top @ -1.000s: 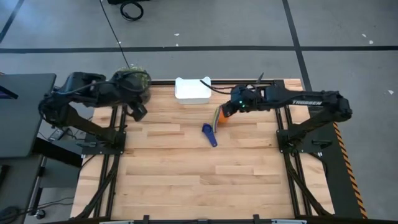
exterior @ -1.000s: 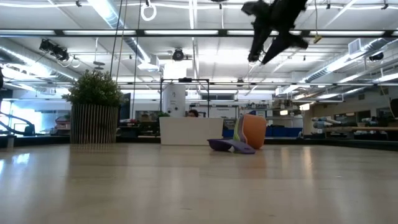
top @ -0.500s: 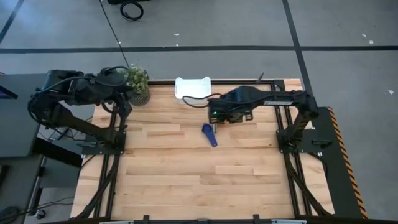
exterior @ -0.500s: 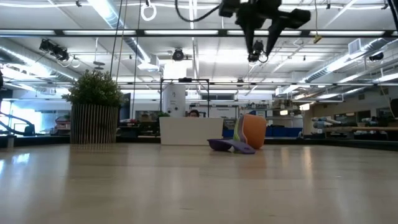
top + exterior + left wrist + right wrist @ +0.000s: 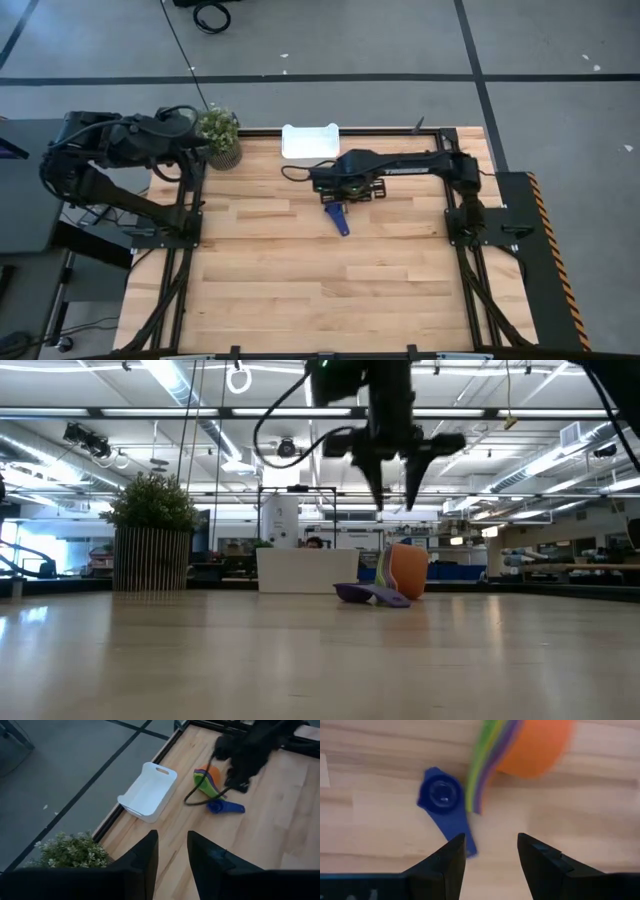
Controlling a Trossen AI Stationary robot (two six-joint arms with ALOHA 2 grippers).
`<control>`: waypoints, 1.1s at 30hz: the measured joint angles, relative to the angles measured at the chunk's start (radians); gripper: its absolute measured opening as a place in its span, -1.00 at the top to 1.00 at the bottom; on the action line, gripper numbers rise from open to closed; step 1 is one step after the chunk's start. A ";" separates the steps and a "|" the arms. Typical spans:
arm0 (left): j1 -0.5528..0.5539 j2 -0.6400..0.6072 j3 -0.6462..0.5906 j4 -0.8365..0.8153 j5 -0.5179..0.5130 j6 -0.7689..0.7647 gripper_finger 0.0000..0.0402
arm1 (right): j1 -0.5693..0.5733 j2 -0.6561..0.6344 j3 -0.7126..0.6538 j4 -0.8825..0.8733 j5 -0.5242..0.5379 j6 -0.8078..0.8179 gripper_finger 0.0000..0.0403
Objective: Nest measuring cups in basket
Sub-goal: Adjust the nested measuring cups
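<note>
The blue measuring cup (image 5: pixel 442 797) lies flat on the wooden table, bowl up, also seen in the high view (image 5: pixel 338 216). Beside it a nested stack of cups (image 5: pixel 519 749), orange outside with green and purple rims, rests on its side (image 5: pixel 405 570). My right gripper (image 5: pixel 492 852) hangs open above them, fingers pointing down (image 5: pixel 393 495), touching nothing. In the high view my right arm hides the stack. The white basket (image 5: pixel 311 141) stands at the far edge. My left gripper (image 5: pixel 172 855) is open and held high near the far left corner, beside the plant.
A potted green plant (image 5: pixel 218 133) stands at the table's far left corner, left of the basket (image 5: pixel 148 790). Bare wood stretches across the near half of the table (image 5: pixel 320 290). Metal frame rails run along the left and right edges.
My right arm has come down lower over the cups, and the gripper has turned so its fingers point straight down. My left arm has drawn back toward the far left corner. The cups have not moved.
</note>
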 joint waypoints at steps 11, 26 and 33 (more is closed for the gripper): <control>0.000 0.001 0.000 0.000 0.033 0.024 0.44 | -0.070 0.114 -0.002 0.072 -0.001 -0.084 0.08; 0.000 0.001 0.000 0.000 0.033 0.030 0.44 | -0.067 0.112 -0.021 0.120 -0.010 -0.032 0.08; 0.000 0.001 0.000 0.000 0.033 0.042 0.44 | -0.059 0.112 -0.020 0.110 0.027 0.002 0.08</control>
